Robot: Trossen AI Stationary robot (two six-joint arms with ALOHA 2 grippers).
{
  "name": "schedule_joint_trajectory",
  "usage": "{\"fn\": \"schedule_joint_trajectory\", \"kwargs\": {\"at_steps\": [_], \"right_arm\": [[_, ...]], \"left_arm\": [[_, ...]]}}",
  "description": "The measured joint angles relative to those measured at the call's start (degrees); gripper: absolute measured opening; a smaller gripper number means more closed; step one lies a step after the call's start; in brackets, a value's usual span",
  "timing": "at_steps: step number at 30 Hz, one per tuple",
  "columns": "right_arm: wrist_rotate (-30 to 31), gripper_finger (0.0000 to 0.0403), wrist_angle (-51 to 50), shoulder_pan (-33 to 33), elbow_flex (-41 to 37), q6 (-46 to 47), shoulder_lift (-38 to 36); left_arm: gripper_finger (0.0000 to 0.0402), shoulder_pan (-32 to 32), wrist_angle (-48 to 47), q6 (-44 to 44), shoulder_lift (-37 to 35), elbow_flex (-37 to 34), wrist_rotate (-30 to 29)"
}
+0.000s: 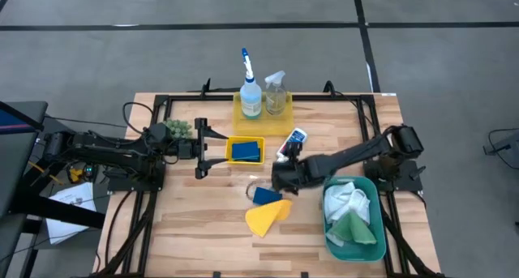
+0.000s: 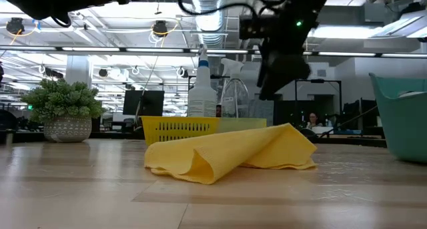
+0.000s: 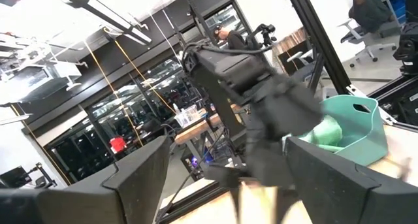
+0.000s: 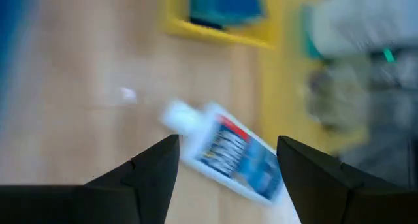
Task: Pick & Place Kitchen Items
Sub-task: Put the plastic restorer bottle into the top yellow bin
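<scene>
A small white bottle (image 1: 292,140) (image 4: 232,152) with a blue-and-red label lies on its side on the wood, next to a yellow tray (image 1: 229,159) holding a blue sponge (image 1: 245,151). My right gripper (image 1: 284,166) (image 4: 227,144) hovers open above the bottle, slanting down, touching nothing. A second blue sponge (image 1: 266,195) and a folded yellow cloth (image 1: 268,217) (image 2: 233,152) lie near the front. White and green cloths (image 1: 350,213) sit in the teal bin (image 1: 375,229). My left gripper (image 1: 199,148) (image 3: 235,185) waits open at the left.
Two spray bottles (image 1: 261,96) (image 2: 213,89) stand in a yellow tray (image 1: 239,112) at the table's far edge. A small bushy plant (image 1: 178,130) (image 2: 63,109) stands beside the left arm. Bare wood lies at the near left of the table.
</scene>
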Motion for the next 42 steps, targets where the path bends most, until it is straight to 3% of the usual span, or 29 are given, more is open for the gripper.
{"fn": "schedule_joint_trajectory", "kwargs": {"at_steps": [15, 42], "right_arm": [[2.2, 0.0248, 5.4, -14.2, -9.3, 9.1, -0.2], [-5.8, 0.0248, 10.4, -15.4, -9.3, 9.6, -0.2]], "left_arm": [[0.0298, 0.0, 0.0, 0.0, 0.0, 0.0, 0.0], [0.0298, 0.0, 0.0, 0.0, 0.0, 0.0, 0.0]]}}
